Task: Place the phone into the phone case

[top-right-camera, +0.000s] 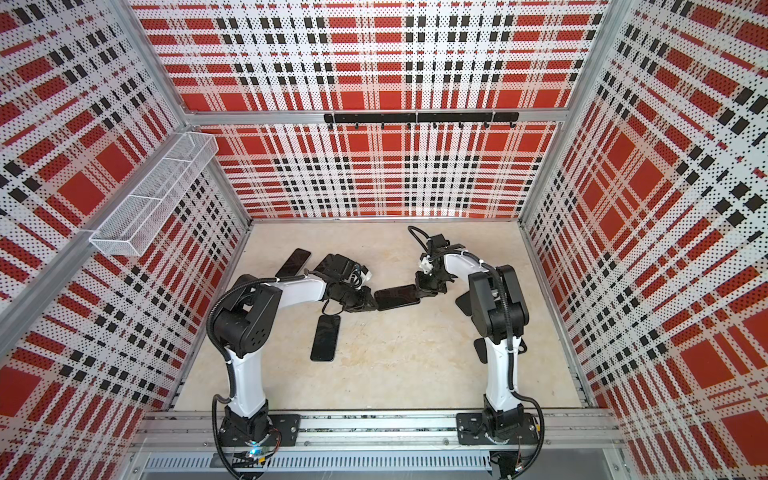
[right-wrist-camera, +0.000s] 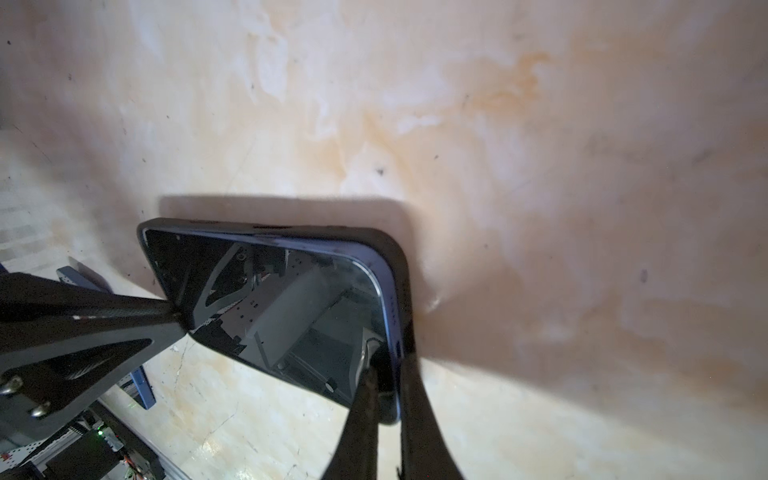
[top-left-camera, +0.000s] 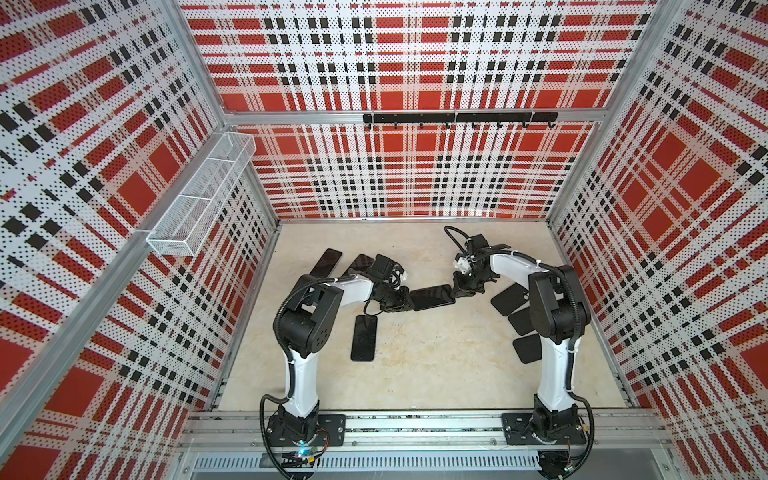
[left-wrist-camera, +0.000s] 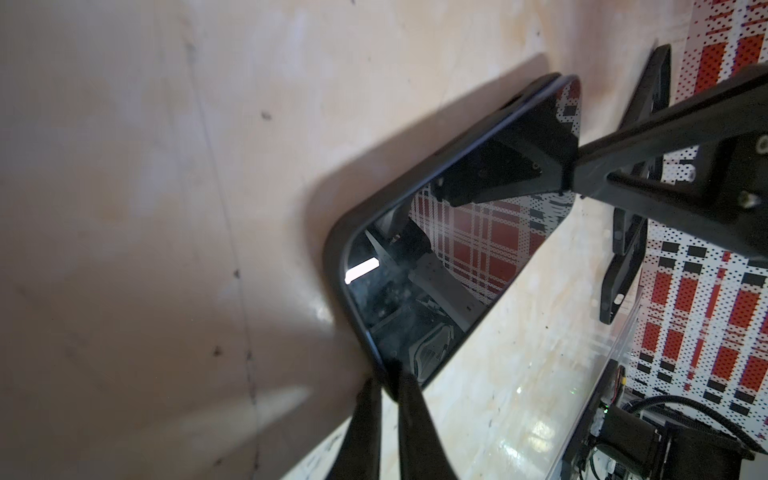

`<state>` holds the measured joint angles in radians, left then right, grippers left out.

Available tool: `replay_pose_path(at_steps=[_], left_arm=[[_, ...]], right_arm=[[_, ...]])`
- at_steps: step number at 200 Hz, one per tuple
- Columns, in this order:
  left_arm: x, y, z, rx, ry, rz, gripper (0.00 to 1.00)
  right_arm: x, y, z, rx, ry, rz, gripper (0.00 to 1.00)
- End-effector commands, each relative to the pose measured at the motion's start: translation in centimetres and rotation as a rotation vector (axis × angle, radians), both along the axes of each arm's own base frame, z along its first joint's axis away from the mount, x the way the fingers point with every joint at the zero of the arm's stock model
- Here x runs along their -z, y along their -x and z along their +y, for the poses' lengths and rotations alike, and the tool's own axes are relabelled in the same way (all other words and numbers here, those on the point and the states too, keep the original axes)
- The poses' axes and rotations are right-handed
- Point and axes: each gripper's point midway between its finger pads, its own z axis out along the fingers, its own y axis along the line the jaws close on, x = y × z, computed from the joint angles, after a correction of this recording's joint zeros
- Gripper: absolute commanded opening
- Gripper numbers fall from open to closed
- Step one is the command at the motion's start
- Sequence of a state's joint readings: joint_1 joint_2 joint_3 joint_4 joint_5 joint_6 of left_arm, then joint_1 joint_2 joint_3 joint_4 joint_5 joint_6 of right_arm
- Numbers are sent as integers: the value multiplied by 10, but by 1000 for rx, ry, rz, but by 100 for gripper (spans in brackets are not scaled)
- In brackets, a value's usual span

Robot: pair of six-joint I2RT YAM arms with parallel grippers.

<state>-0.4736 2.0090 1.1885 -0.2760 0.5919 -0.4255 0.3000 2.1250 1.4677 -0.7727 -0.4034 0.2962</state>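
Now | left gripper (top-left-camera: 409, 300): clamped on phone (top-left-camera: 432, 297), one end | right gripper (top-left-camera: 455, 291): clamped on opposite end | case (right-wrist-camera: 401, 266): under phone, phone edge still stands out at right gripper's end

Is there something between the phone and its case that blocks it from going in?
Nothing visible. The phone seems to lie only partly inside the case; the left claw and right claw pinch opposite ends.
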Motion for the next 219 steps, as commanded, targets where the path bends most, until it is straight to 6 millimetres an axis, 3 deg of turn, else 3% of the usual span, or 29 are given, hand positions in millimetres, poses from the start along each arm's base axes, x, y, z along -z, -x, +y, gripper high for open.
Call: replay_pose_path(at_steps=[1, 68, 101, 123, 149, 161, 185, 219], left_arm=[[15, 4, -8, 29, -11, 6, 12], [15, 4, -8, 29, -9, 8, 10], [13, 5, -10, 32, 1, 10, 10], [9, 4, -11, 34, 8, 2, 10], [4, -1, -7, 21, 4, -17, 10], [4, -4, -3, 10, -6, -25, 13], [2, -12, 6, -16, -22, -44, 30], [7, -18, 13, -40, -50, -51, 32]], right_arm=[[171, 190, -16, -178, 283, 547, 8], [200, 224, -25, -187, 336, 629, 3], [213, 230, -24, -177, 344, 645, 2], [212, 224, -22, -179, 348, 630, 1], [184, 199, -17, -180, 344, 563, 2], [160, 178, -9, -174, 324, 497, 4], [108, 132, 1, -165, 304, 366, 9], [52, 84, 15, -186, 261, 235, 9]])
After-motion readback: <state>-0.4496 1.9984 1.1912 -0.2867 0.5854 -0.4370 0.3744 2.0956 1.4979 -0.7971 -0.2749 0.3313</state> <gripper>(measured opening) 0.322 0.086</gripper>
